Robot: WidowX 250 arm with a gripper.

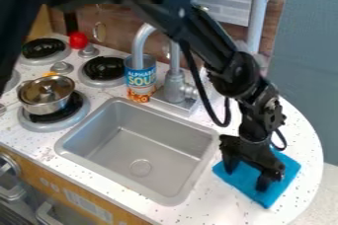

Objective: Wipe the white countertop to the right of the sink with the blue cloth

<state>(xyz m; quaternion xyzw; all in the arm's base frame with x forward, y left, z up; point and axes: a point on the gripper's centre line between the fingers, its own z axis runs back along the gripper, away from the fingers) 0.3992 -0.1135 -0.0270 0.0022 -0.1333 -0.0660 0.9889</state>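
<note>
Hanging low over a blue cloth [284, 166], the end effector [247, 174] points down at the right side of the bench [300, 140] in the camera view. Its two fingers stand spread, one toward the sink [158, 142] and the other toward the cloth's front corner, with blue fabric showing between them. The tips seem to touch the cloth, though the angle makes contact hard to judge. The cloth lies flat on the speckled white surface, near the bench's curved edge and just beside the sink.

Behind the grey basin rises a silver faucet [174, 83], its spout arching past a soup can [140, 81] that stands upright close by. On the other side of the sink, a metal pot [41, 104] with a lid [47, 89] sits on the front burner [71, 115]. Two more black-topped burners lie behind it, and a round red object [78, 40] rests near the wooden back wall [119, 19].
</note>
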